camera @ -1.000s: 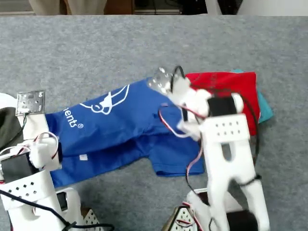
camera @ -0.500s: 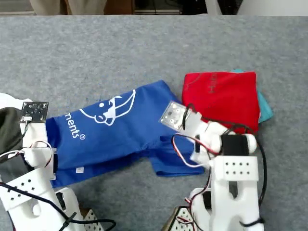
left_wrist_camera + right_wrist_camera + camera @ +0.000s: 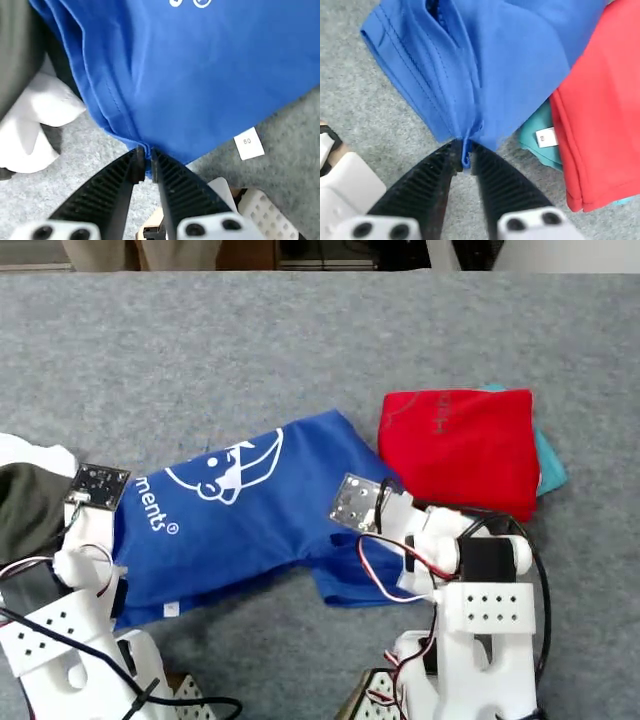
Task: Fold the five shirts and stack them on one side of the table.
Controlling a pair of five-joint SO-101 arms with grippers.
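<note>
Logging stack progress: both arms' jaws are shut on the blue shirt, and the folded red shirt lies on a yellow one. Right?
Not quite. The high view shows a teal shirt, not a yellow one, under the red shirt. Both arms' jaws are indeed shut on the blue shirt.

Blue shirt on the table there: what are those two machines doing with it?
The left gripper and the right gripper each pinch an edge of the blue shirt, spread on the grey table. A folded red shirt lies on a teal shirt beside it; a dark garment and a white garment lie at the other end.
</note>
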